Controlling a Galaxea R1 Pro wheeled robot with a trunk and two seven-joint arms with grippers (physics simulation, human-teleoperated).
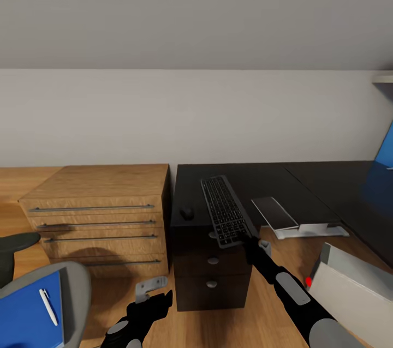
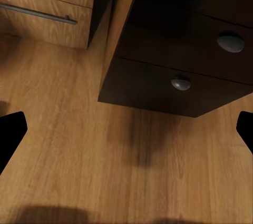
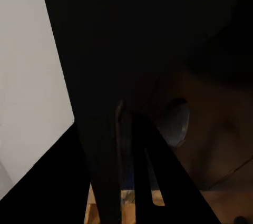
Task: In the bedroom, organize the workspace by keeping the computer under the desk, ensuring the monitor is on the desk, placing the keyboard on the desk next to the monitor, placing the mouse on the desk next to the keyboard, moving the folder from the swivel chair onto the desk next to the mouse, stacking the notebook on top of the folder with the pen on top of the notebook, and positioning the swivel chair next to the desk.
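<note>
- While the right gripper met the near end of the keyboard at the desk's front edge, its fingers seemed to be pinched on that end, though the head view hid the contact itself.
- The keyboard lay lengthwise on the black desk, its near end reaching past the edge above the drawer unit.
- A small dark mouse sat on the desk just left of the keyboard, apart from it.
- The monitor, a thin dark panel, was to the keyboard's right, beside a flat whitish object whose kind I could not tell.
- The left gripper hung low over the wooden floor in front of the drawer unit, its fingers spread wide and holding nothing.
- The blue folder lay on the swivel chair at the lower left, with the pen on top of it.
- The grey computer, with its red light, stood on the floor at the lower right.
- A wooden chest of drawers stood just left of the desk.
</note>
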